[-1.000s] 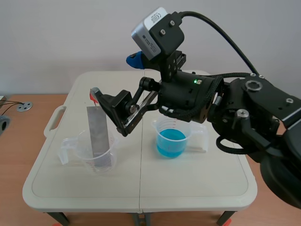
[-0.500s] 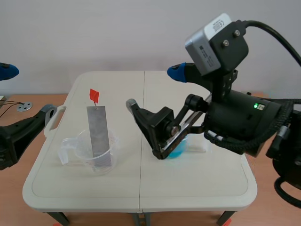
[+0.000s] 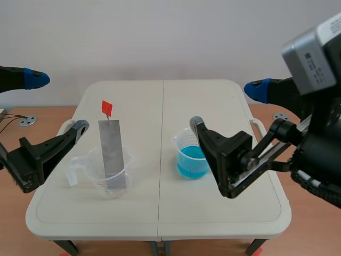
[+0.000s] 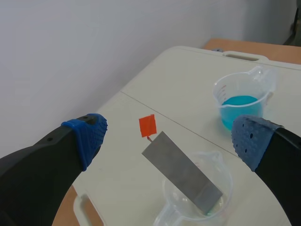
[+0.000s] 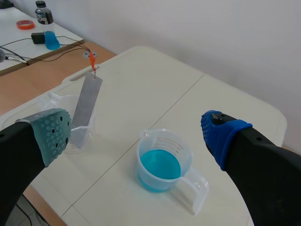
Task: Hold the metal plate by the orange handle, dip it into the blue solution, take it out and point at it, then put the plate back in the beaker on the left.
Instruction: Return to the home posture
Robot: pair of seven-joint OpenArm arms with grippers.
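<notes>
1. Standing in the clear beaker [image 3: 109,180] on the left half of the table [image 3: 160,213], the metal plate [image 3: 112,151] leans against the rim. Its orange handle [image 3: 107,108] is at the top end, well above the beaker.
2. A second beaker [image 3: 184,140] sits just right of the table's centre seam, partly filled with blue liquid [image 3: 193,160].
3. The left gripper [image 3: 56,103] hovers by the table's left edge with its fingers spread wide and nothing between them. The plate is ahead of it, untouched.
4. The right gripper [image 3: 226,106] hangs above the right half, beside the blue beaker, also wide open and gripping nothing.
5. Bare table runs between the two beakers and behind them to the far edge. Both beakers stand back from every edge.
</notes>
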